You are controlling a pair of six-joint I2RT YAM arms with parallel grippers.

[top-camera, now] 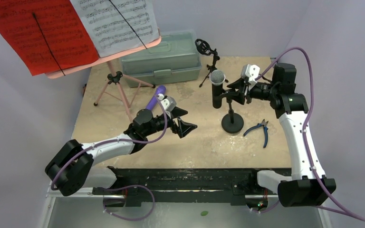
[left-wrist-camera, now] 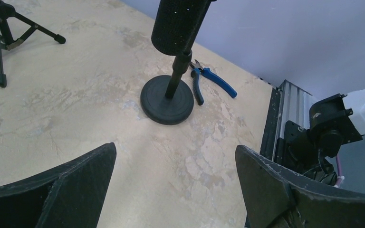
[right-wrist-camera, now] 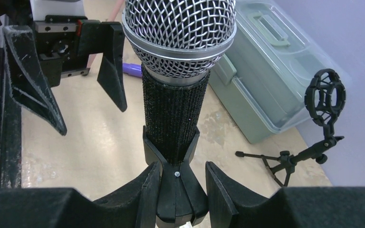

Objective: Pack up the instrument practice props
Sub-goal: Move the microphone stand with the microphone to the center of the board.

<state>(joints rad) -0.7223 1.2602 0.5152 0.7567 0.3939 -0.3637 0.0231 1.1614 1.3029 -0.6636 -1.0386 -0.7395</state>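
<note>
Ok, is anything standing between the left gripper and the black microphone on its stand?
Nothing visible does. Only bare table lies between the open left gripper and the black microphone on its round-base stand. The right gripper holds the clip from the other side, and the blue-handled pliers lie beyond the base.

Printed staves of musical notation on the red paper sheet-music page (top-camera: 33,33) and the white paper sheet-music page (top-camera: 116,21) beside it, both up and left of the grey-green plastic case (top-camera: 164,57), notes too small to read, no legible words, brands or numbers anywhere
</note>
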